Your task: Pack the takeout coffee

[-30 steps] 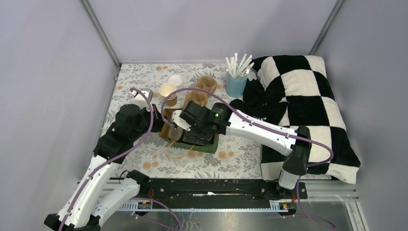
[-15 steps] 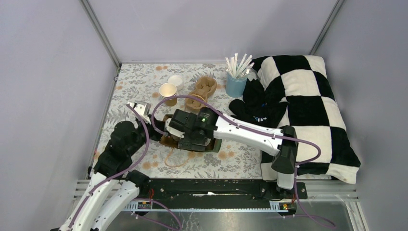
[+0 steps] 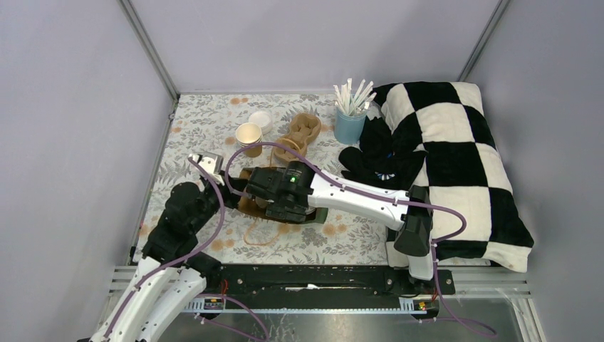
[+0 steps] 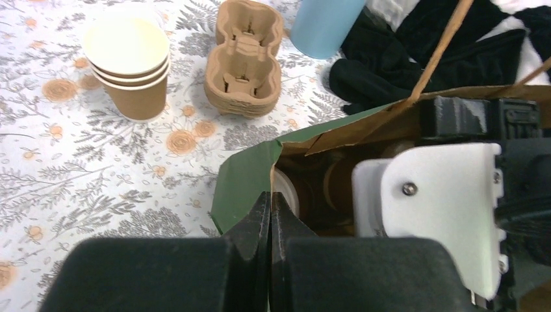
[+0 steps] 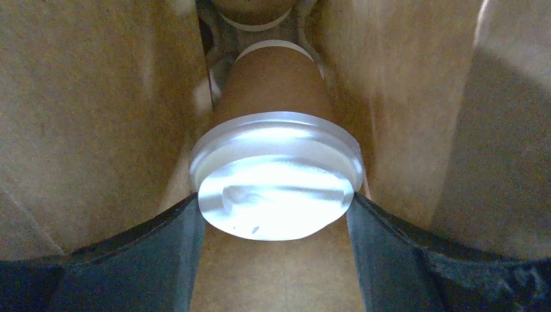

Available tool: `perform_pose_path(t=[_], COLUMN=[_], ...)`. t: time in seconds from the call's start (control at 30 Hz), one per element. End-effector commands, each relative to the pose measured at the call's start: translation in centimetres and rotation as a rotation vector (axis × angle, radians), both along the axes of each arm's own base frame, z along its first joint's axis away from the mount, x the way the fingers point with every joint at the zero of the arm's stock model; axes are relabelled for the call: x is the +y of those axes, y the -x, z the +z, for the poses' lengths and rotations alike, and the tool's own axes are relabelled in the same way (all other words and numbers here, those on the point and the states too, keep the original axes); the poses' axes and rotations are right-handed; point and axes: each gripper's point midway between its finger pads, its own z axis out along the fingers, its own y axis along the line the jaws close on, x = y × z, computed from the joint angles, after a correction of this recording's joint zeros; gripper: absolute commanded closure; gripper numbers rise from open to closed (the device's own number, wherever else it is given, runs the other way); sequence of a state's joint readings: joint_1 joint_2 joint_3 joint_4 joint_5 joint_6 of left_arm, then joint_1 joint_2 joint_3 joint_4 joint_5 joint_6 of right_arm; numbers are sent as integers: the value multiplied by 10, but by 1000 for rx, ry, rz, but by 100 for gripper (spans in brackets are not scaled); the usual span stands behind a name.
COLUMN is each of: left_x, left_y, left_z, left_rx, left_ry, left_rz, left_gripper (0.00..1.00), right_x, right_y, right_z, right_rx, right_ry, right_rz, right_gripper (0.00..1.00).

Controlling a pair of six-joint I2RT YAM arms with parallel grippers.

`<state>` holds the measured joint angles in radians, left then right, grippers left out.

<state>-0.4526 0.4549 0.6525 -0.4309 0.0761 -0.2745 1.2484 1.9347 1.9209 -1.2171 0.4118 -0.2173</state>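
A paper bag, green outside (image 3: pixel 314 214) and kraft brown inside, lies open on the floral tablecloth. My left gripper (image 4: pixel 270 201) is shut on the bag's green rim flap (image 4: pixel 243 182) at its left side (image 3: pixel 233 191). My right gripper (image 5: pixel 273 205) is deep inside the bag, its fingers (image 5: pixel 175 240) pressed against both sides of the white lid (image 5: pixel 276 185) of a tan coffee cup (image 5: pixel 273 84). A second lidded cup (image 5: pixel 253 13) sits further in. In the left wrist view a white lid (image 4: pixel 286 192) shows inside the bag beside the right wrist (image 4: pixel 435 208).
A stack of open tan cups (image 3: pixel 248 135) and a loose white lid (image 3: pixel 260 118) stand behind the bag. Stacked pulp carriers (image 3: pixel 295 139) lie beside them, then the blue straw cup (image 3: pixel 349 122). Black cloth (image 3: pixel 377 162) and a checkered blanket (image 3: pixel 456 142) fill the right.
My right gripper has turned slightly, staying in about the same place in the bag. My left gripper has turned slightly, still at the bag's rim; the bag has shifted slightly left.
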Motion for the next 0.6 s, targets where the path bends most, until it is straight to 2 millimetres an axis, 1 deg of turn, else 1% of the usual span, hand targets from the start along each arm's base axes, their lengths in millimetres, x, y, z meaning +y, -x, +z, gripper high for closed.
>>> perform_pose_path(t=[0.0,0.1,0.2,0.27,0.3,0.33,0.43,0.57], left_x=[0,-8,-15,-20,-21,-23,-18,-16], left_y=[-27,-40,-50,-52,-52,-51,-47,-36], left_z=[6,16,42,61,65,66,66,50], left_rx=[-120,-176,-233,-261,-265,-268,-268,-247], left_ry=[-60,-55,-27,-16,-17,-19,-38,-39], left_rz=[26,21,19,4,-7,-18,-9,-25], left_gripper=[100,100,100,100,100,100,100,100], right_x=[-1,1,2,6,7,7,5,4], right_y=[-9,-15,-23,-22,-21,-21,-20,-21], right_z=[7,9,17,20,20,20,23,21], right_rx=[-63,-72,-65,-38,-33,-30,-17,-8], right_ry=[-30,-49,-104,-153,-166,-168,-182,-195], right_rz=[-37,-38,-57,-33,-20,-10,-2,-2], right_gripper=[69,69,70,69,70,70,71,72])
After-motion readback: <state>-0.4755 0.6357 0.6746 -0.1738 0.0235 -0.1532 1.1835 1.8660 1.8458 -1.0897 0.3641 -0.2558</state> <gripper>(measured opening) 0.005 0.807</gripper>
